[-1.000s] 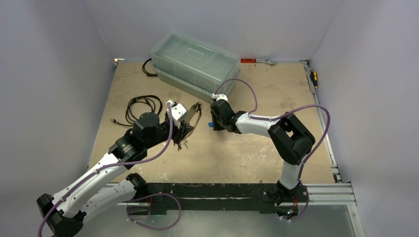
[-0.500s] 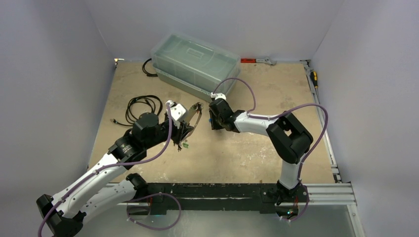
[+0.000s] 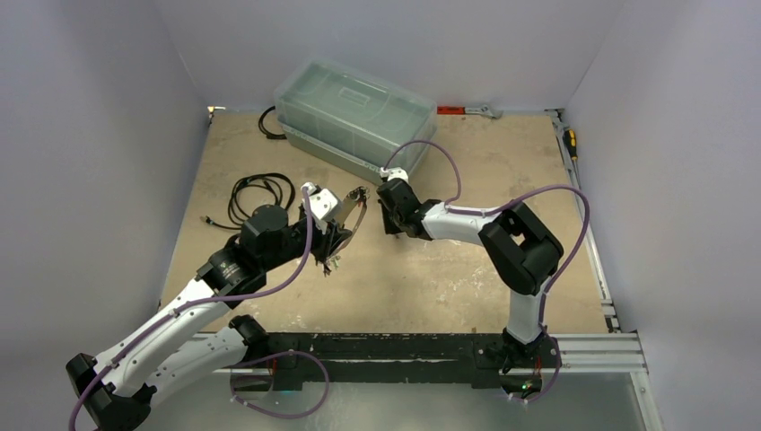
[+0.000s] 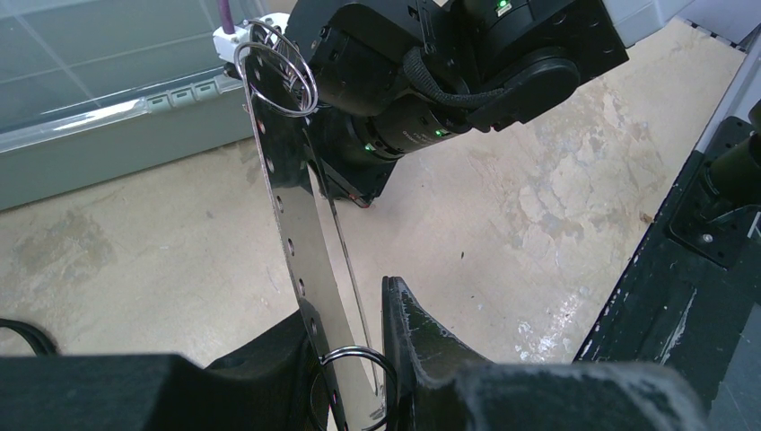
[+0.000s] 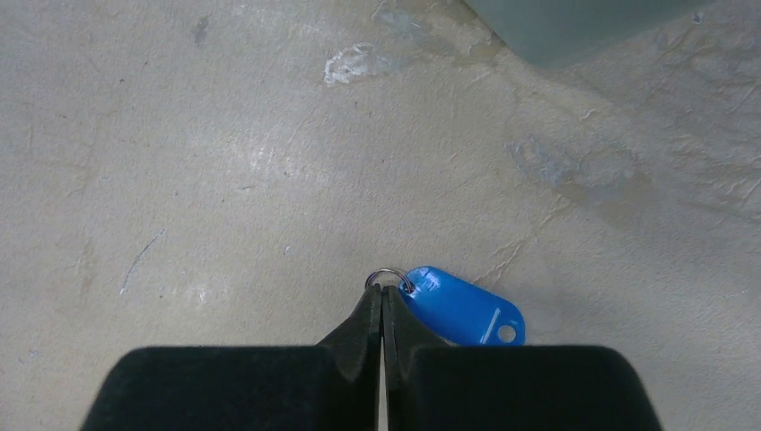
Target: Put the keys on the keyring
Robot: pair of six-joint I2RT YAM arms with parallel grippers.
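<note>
Keyring (image 4: 289, 206) stands edge-on, clamped between the fingers of my left gripper (image 4: 352, 346). My right gripper (image 5: 382, 292) is closed, its tips touching the small ring of the blue key tag (image 5: 462, 307), which lies just right of them on the tabletop (image 5: 224, 162).

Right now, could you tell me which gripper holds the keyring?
The left gripper: it clamps the grey keyring, whereas the right gripper is shut on the blue tag by its small ring.
</note>
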